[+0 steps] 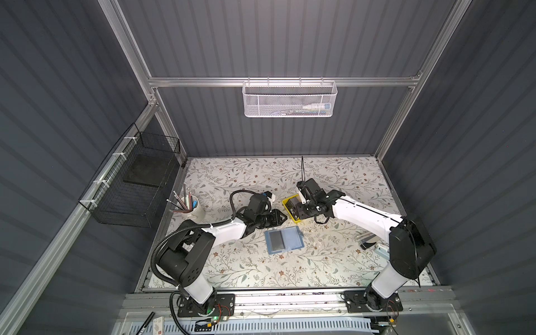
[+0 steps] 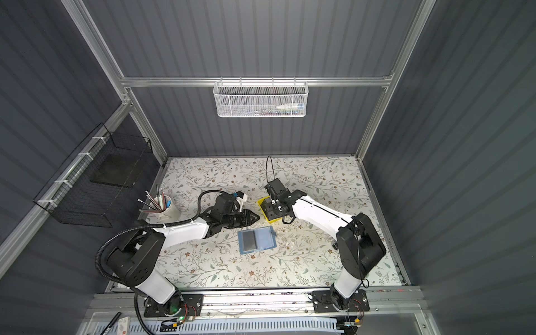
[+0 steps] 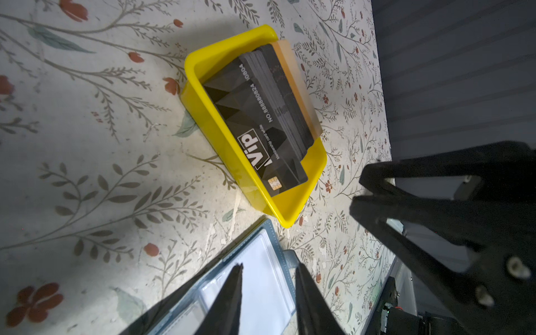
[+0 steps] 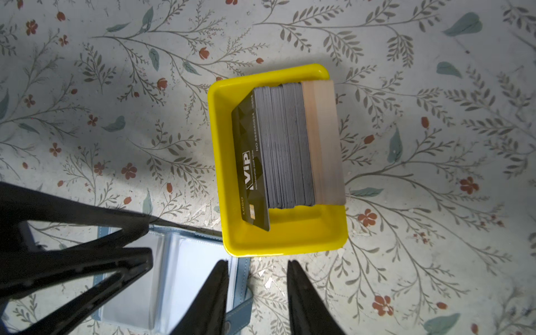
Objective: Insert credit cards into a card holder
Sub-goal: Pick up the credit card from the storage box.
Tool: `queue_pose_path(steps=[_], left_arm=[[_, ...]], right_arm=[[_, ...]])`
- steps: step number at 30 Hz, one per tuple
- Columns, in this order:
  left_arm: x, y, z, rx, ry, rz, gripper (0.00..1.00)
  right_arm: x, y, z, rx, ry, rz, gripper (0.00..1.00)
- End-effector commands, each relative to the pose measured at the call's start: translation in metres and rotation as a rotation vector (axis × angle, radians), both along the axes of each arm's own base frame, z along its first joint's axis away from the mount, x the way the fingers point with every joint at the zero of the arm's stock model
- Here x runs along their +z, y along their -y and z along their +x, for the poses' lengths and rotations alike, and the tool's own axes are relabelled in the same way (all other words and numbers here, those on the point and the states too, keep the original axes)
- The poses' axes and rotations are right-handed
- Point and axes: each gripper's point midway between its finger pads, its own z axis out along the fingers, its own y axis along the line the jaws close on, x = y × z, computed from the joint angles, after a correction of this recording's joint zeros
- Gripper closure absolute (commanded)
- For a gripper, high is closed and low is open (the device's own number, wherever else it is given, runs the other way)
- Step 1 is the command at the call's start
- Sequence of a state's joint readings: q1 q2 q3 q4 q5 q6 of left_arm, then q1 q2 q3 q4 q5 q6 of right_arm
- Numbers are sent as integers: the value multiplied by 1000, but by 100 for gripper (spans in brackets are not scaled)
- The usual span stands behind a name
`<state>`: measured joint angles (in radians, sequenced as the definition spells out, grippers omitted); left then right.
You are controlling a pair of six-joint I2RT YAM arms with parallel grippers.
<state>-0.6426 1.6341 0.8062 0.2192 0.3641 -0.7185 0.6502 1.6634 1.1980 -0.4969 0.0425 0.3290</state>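
Credit cards (image 4: 287, 145) stood on edge, stacked inside yellow tray (image 4: 284, 240) at mid-table. Front card leaned off the rest, VIP face showing. Card holder (image 1: 284, 240) lay open and flat just near of tray, clear sleeves up. Left gripper (image 3: 269, 269) hovered just left of tray, by holder's far edge, jaws apart, empty. Right gripper (image 4: 256, 265) hung above tray, jaws likewise parted, nothing between them.
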Motion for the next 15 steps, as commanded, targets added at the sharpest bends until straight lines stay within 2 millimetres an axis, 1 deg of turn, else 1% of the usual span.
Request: queue_pose_path(steps=[1, 5, 9, 10, 15], left_arm=[[9, 6, 0, -18, 13, -20, 68], [4, 10, 10, -11, 2, 11, 67], [-4, 21, 21, -19, -8, 21, 67], [-3, 23, 23, -22, -3, 22, 66], [-9, 26, 33, -16, -11, 66, 65]], right_arm=[[-5, -5, 0, -20, -38, 62, 64], [-12, -7, 4, -15, -55, 47, 64], [-18, -10, 9, -11, -65, 34, 64], [-17, -9, 10, -11, -62, 28, 64], [-25, 1, 11, -39, -63, -26, 65]])
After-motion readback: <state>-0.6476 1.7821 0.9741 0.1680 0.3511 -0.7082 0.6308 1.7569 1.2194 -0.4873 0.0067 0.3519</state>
